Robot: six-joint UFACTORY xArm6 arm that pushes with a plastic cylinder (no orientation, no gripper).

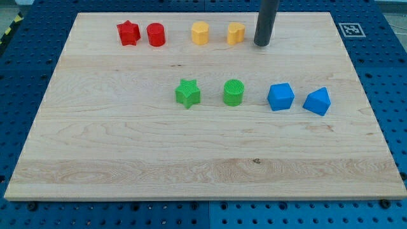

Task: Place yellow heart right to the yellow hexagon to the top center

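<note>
The yellow hexagon point(200, 33) sits near the view's top centre of the wooden board point(127, 152). The yellow heart point(236, 32) lies just to its right, with a small gap between them. My tip point(261, 44) stands on the board just right of the yellow heart, close to it but apart from it. The rod rises out of the view's top.
A red star point(128, 32) and a red cylinder point(156, 34) lie left of the hexagon. In the middle row lie a green star point(187, 93), a green cylinder point(234, 92), a blue cube point(280, 97) and a blue wedge-like block point(317, 101).
</note>
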